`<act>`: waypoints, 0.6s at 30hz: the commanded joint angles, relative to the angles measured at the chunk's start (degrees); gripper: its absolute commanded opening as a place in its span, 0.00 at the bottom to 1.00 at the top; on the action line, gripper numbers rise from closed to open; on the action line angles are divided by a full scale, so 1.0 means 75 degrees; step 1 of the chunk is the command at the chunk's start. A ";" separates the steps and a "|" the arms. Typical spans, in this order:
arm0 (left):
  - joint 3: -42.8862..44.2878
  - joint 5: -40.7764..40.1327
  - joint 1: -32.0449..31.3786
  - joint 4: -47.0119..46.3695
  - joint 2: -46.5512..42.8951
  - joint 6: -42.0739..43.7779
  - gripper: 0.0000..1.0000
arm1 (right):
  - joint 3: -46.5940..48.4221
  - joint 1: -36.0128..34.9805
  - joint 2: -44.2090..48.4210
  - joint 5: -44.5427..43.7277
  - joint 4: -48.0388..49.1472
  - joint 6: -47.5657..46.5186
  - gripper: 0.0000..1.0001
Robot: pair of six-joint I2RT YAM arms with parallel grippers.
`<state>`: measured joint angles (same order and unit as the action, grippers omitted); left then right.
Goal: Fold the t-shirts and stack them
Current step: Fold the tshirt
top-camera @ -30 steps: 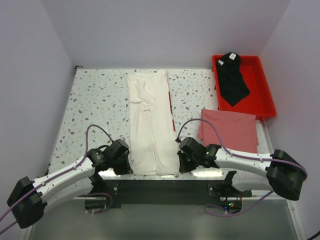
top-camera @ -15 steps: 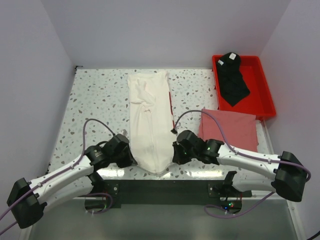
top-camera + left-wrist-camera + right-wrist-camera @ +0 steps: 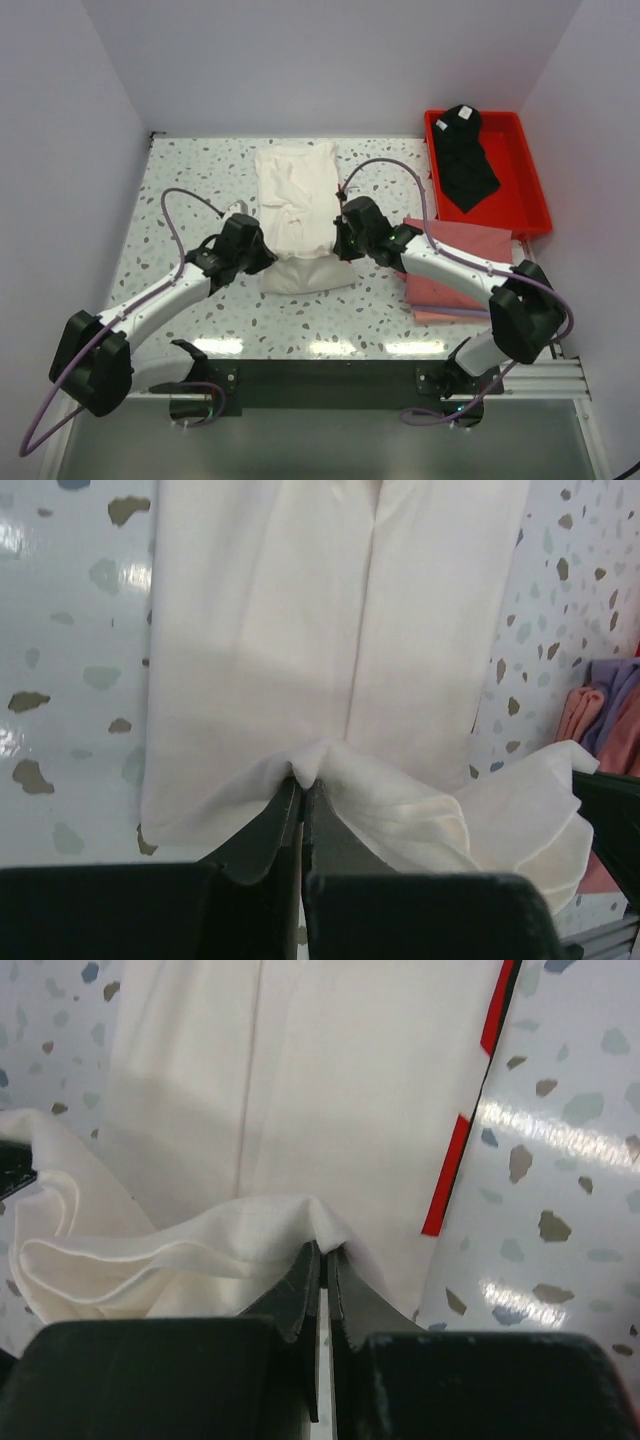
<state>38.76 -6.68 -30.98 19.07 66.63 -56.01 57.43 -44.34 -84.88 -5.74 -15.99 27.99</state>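
Observation:
The white t-shirt (image 3: 297, 205) lies lengthwise in the middle of the table, its near end lifted and folded back to about its middle; red print shows at its right edge (image 3: 470, 1160). My left gripper (image 3: 262, 252) is shut on the shirt's near left hem corner (image 3: 310, 765). My right gripper (image 3: 343, 243) is shut on the near right hem corner (image 3: 322, 1225). Both hold the hem a little above the shirt's middle. A folded salmon shirt (image 3: 460, 265) lies at the right under my right arm. A black shirt (image 3: 465, 160) lies in the red tray.
The red plastic tray (image 3: 532, 175) stands at the back right corner. Side and back walls close in the speckled table (image 3: 190, 190). Purple cables loop above both wrists.
Both grippers have carried the shirt's near hem away from the table's front edge toward the back, folding back the near end of the long shirt. The arms are now stretched out over the table.

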 commanded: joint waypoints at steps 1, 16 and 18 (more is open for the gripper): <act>0.0806 -0.0375 0.0392 -0.0936 0.0419 0.0611 0.00 | 0.0965 0.0320 -0.0609 -0.0220 0.0421 -0.0462 0.00; 0.1944 -0.0094 0.1330 -0.1488 0.2330 0.1479 0.00 | 0.2736 0.1106 -0.2568 -0.0372 0.0151 -0.0930 0.00; 0.2108 -0.0047 0.1365 -0.1372 0.2599 0.1538 0.00 | 0.2866 0.1165 -0.2802 -0.0325 0.0105 -0.0943 0.00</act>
<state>50.81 -7.07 -21.54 11.60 84.60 -47.27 75.31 -36.29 -104.57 -6.57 -16.01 22.39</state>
